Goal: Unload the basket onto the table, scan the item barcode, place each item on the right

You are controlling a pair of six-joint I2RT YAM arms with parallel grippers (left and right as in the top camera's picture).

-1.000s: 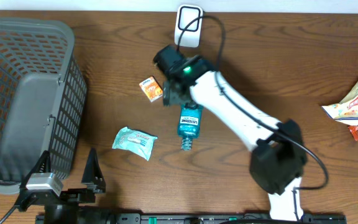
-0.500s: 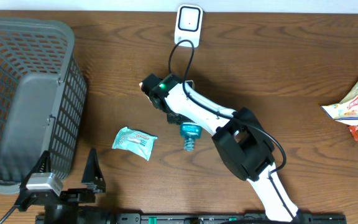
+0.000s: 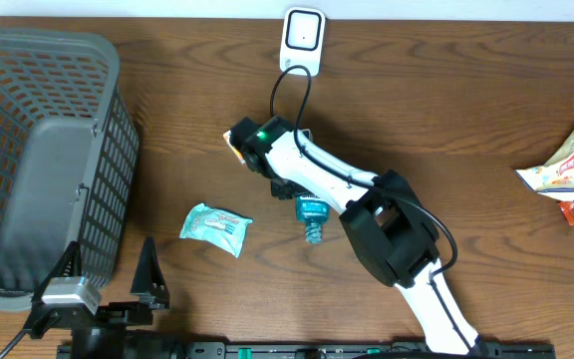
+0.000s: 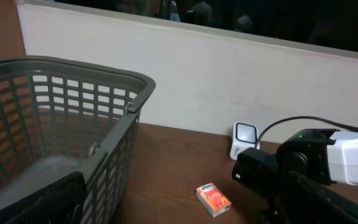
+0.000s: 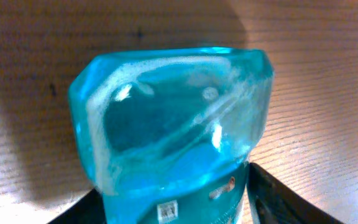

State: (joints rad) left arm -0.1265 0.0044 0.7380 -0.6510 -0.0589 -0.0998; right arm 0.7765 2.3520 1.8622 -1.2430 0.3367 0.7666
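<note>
A teal mouthwash bottle (image 3: 310, 211) lies near the table's middle, cap toward the front edge. My right gripper (image 3: 289, 185) has come down over its base end, and the arm hides much of it from above. In the right wrist view the bottle (image 5: 173, 124) fills the frame, a small printed code on its label. My right gripper (image 5: 176, 208) has a dark finger pressed against each side of it. The white barcode scanner (image 3: 303, 38) stands at the back edge. My left gripper (image 3: 108, 267) rests open at the front left, holding nothing.
A grey basket (image 3: 28, 50) fills the left side. An orange tissue pack (image 4: 213, 199) lies behind the right arm, and a teal packet (image 3: 215, 227) lies left of the bottle. Snack bags (image 3: 571, 170) sit at the far right. The right arm's own cable loops over it.
My right arm swung down over the bottle and its fingers closed in on the bottle's sides. The bottle's cap end shifted slightly to the right. The left arm stayed still.
</note>
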